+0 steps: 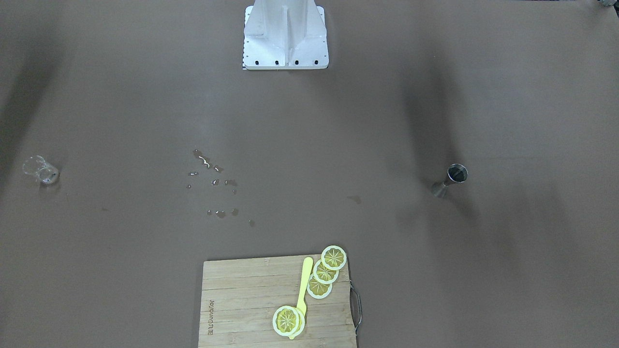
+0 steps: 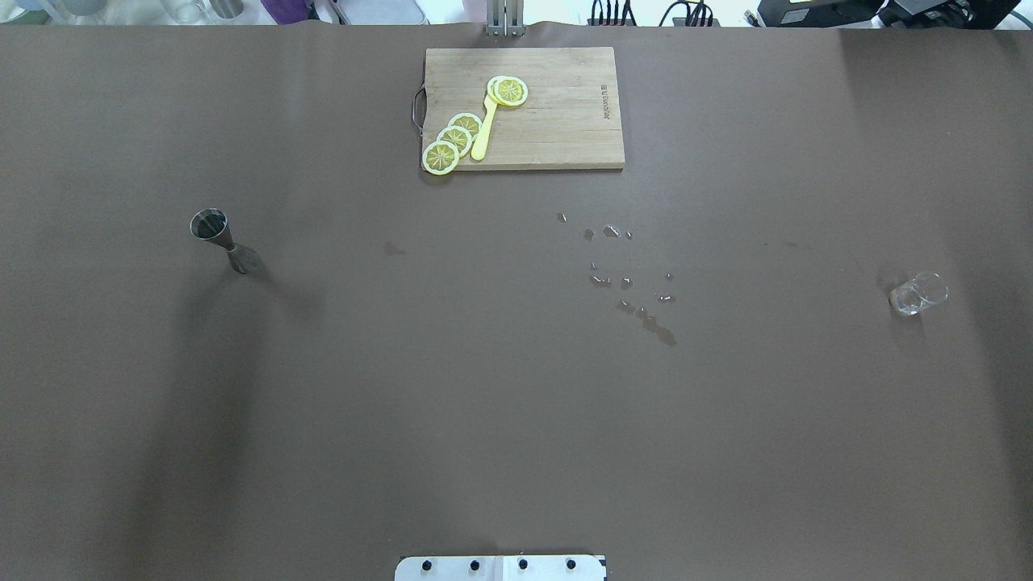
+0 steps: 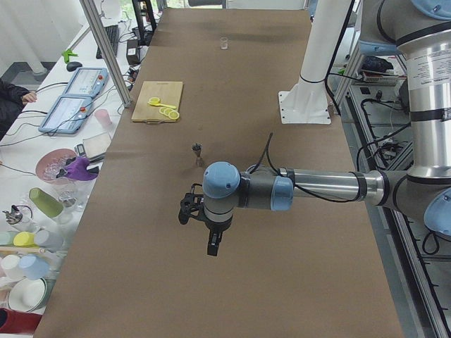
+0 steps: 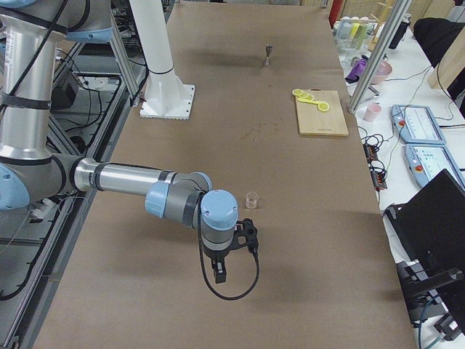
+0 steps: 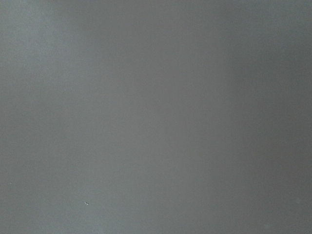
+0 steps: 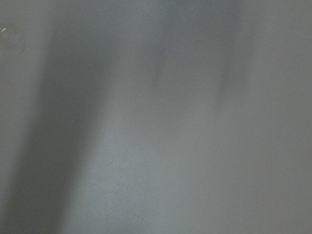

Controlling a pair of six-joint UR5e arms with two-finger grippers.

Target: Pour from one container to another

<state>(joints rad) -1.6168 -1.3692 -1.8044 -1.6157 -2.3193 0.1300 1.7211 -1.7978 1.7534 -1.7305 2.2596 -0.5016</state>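
Observation:
A steel jigger [image 2: 218,240] stands upright on the brown table, on my left side, also seen in the front view [image 1: 450,180]. A small clear glass [image 2: 918,294] stands far off on my right side [image 1: 41,170]. Neither gripper shows in the overhead or front view. The left gripper [image 3: 213,246] hangs over the table short of the jigger [image 3: 198,155], toward the table's end. The right gripper [image 4: 218,275] hangs near the glass [image 4: 252,199]. I cannot tell whether either is open or shut. Both wrist views show only bare table.
A wooden cutting board [image 2: 565,121] at the far middle carries lemon slices [image 2: 456,139] and a yellow spoon [image 2: 484,129]. Water droplets [image 2: 625,281] lie spilled between the board and the robot's white base plate [image 2: 500,567]. Cups and bowls [image 3: 42,204] crowd a side bench.

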